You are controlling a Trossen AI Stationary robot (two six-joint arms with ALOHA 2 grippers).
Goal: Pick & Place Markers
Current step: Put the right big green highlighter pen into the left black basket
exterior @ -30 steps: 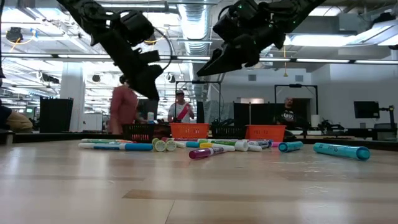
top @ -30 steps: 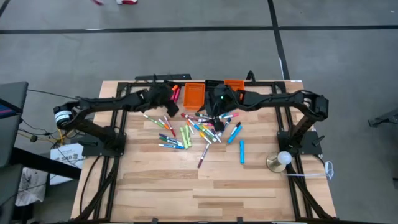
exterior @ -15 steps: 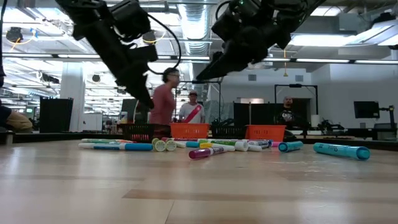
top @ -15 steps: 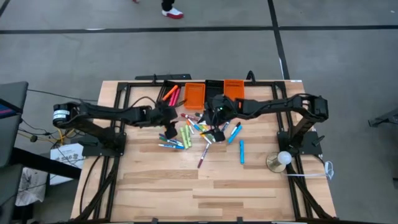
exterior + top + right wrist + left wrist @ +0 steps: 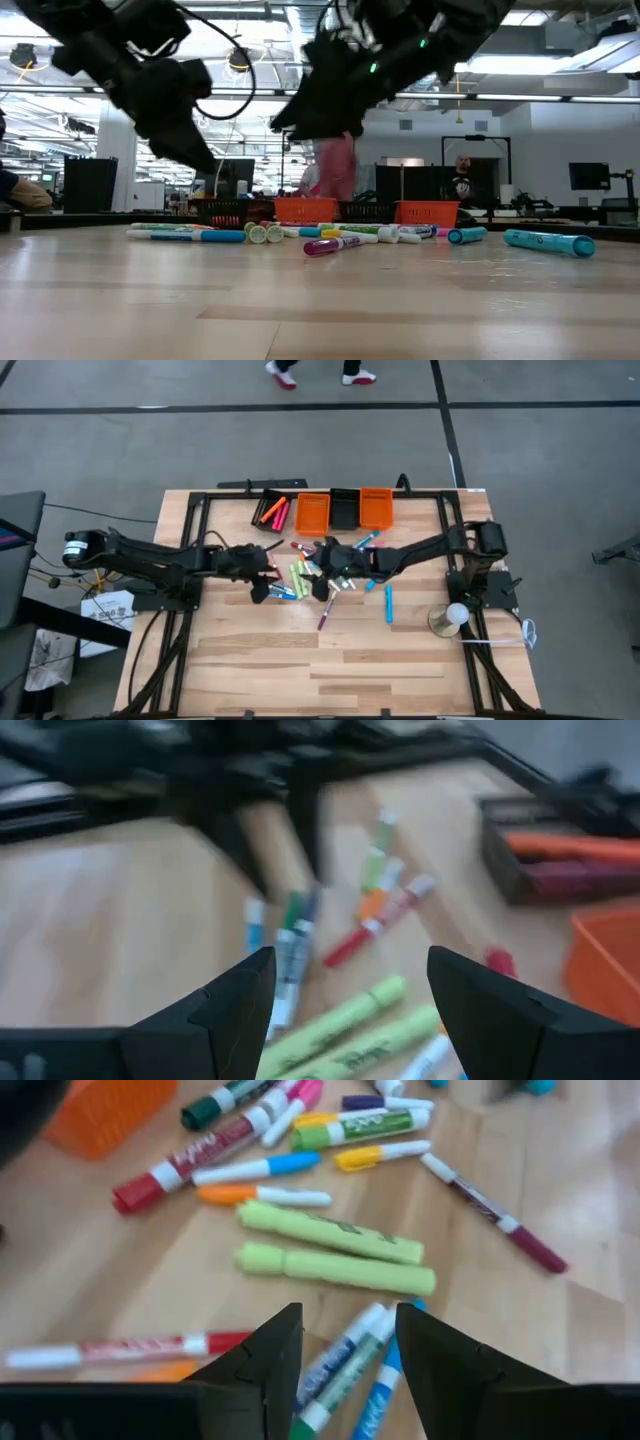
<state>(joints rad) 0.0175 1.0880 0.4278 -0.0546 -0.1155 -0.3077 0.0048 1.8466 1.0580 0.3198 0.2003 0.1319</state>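
Left arm stretched low toward table centre, left gripper (image 5: 261, 592) angled down, fingers parted and empty, right arm reaching in opposite, right gripper (image 5: 322, 588) spread wide, empty

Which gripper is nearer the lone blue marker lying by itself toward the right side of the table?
Right. The open right gripper hovers over the pile, just left of that blue marker; the left gripper is farther left, across the pile.
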